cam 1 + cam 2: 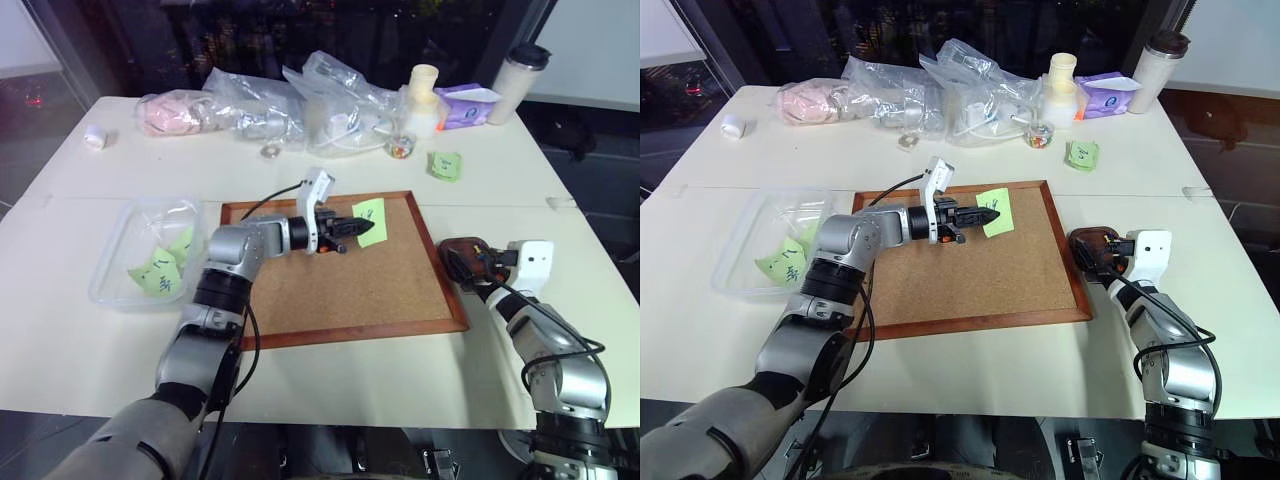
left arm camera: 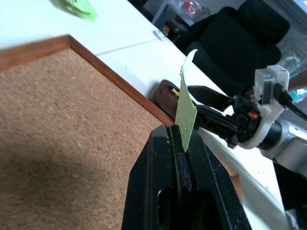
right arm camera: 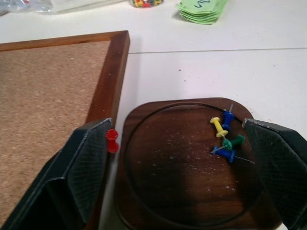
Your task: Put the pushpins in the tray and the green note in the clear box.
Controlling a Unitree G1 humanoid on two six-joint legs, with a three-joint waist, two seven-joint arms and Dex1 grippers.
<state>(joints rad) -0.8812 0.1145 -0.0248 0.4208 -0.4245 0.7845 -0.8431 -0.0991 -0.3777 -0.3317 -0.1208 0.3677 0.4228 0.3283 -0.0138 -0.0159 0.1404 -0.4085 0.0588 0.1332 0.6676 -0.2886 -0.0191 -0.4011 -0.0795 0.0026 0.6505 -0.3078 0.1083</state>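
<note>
The green note point(image 2: 187, 108) is clamped by one edge between the shut fingers of the left claw point(image 1: 345, 228), which holds it over the far part of the cork board point(image 1: 385, 285). The clear box point(image 1: 120, 262) sits on the tabletop point(image 1: 560, 180) left of the board and holds other green notes point(image 1: 160, 272). The tray point(image 3: 192, 167) lies just beside the board's right edge, with four pushpins point(image 3: 226, 136) in it: one yellow, two blue and one green, gathered near one side. A red pushpin point(image 3: 112, 140) sits outside the tray, at its rim next to the board's frame, touching one finger of the right claw point(image 3: 180, 167). That claw stands wide apart, its fingers on either side of the tray, holding nothing. Farther back on the tabletop lie a pad of green notes point(image 1: 446, 165), a small jar of coloured bits point(image 1: 399, 148), clear plastic bags point(image 1: 300, 100) and a tumbler point(image 1: 518, 82).
</note>
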